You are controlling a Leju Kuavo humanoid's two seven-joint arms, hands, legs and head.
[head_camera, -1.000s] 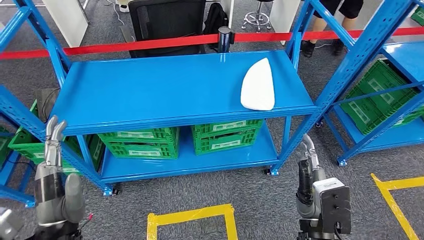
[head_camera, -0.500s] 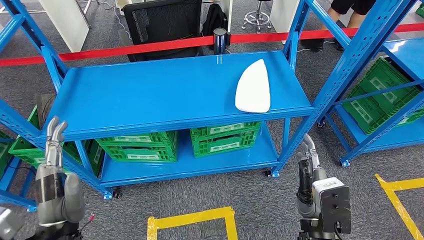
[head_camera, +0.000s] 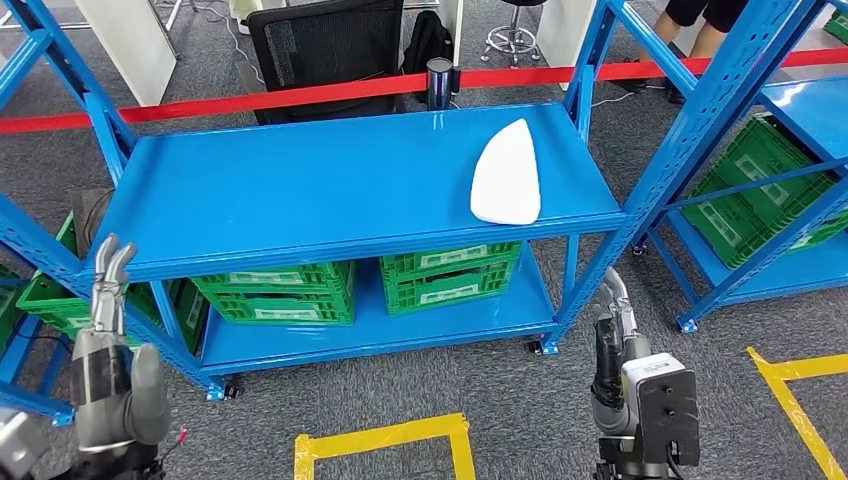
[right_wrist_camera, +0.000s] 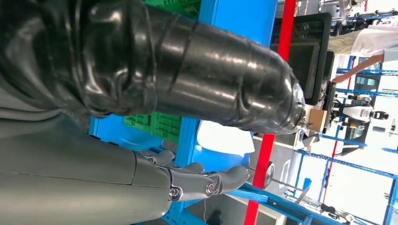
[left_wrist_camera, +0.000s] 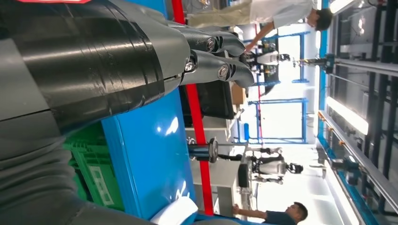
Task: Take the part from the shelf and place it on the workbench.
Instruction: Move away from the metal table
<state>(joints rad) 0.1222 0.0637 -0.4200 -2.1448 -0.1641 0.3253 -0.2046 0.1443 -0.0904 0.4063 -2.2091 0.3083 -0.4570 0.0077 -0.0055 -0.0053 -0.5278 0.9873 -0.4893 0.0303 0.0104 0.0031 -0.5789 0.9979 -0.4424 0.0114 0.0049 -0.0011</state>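
Observation:
The white curved part [head_camera: 506, 172] lies on the right end of the blue shelf's top board [head_camera: 300, 190]. Both hands are raised in front of the shelf, at about the height of that board. My left hand [head_camera: 105, 290] is beside the shelf's front left post, fingers straight and apart, holding nothing. My right hand [head_camera: 613, 322] is by the front right post, fingers also extended and empty. In the left wrist view the left hand [left_wrist_camera: 206, 51] points along the shelf and the part [left_wrist_camera: 176, 212] peeks in at the edge. The right wrist view has the part [right_wrist_camera: 224, 138] past the right hand [right_wrist_camera: 197, 180].
Green crates [head_camera: 360, 280] fill the lower shelf board. A second blue rack [head_camera: 760, 150] with green crates stands to the right. Red barrier tape [head_camera: 250, 95], a black chair [head_camera: 320, 45] and a person's legs [head_camera: 700, 25] are behind. Yellow tape [head_camera: 380, 435] marks the floor.
The whole picture has shifted slightly left and down, so the camera moved. Both hands are raised as before and the part lies where it was on the shelf.

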